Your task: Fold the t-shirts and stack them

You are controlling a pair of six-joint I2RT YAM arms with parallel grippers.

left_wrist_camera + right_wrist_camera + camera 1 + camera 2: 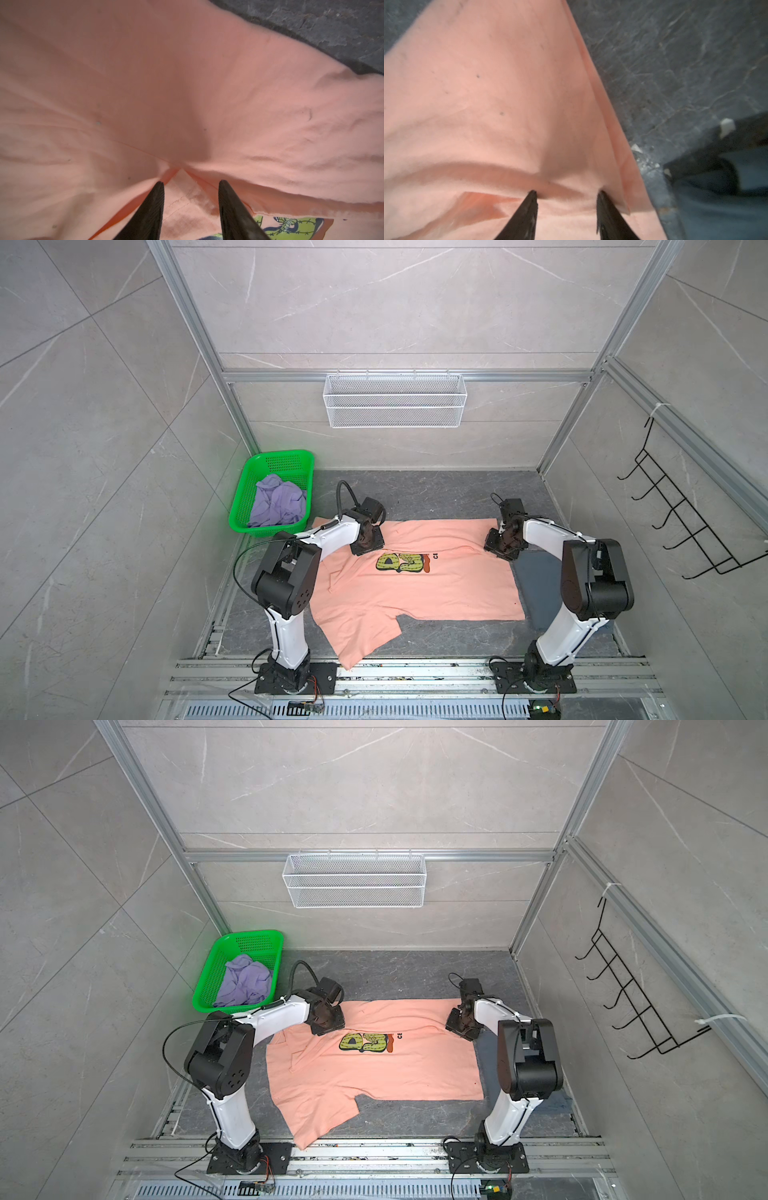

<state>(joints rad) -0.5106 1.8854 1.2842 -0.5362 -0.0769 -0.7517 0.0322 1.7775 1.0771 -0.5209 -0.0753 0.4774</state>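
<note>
Peach-pink t-shirt [415,593] lies spread beneath both claws, its far flap folded toward the chest print [402,563]. Left gripper [191,181] and right gripper [566,192] stand tip-down on the flap edge, jaws apart, cloth loose between them. Judged step: first lengthwise fold. The next move calls for pinching the far side and lifting it evenly.
</note>
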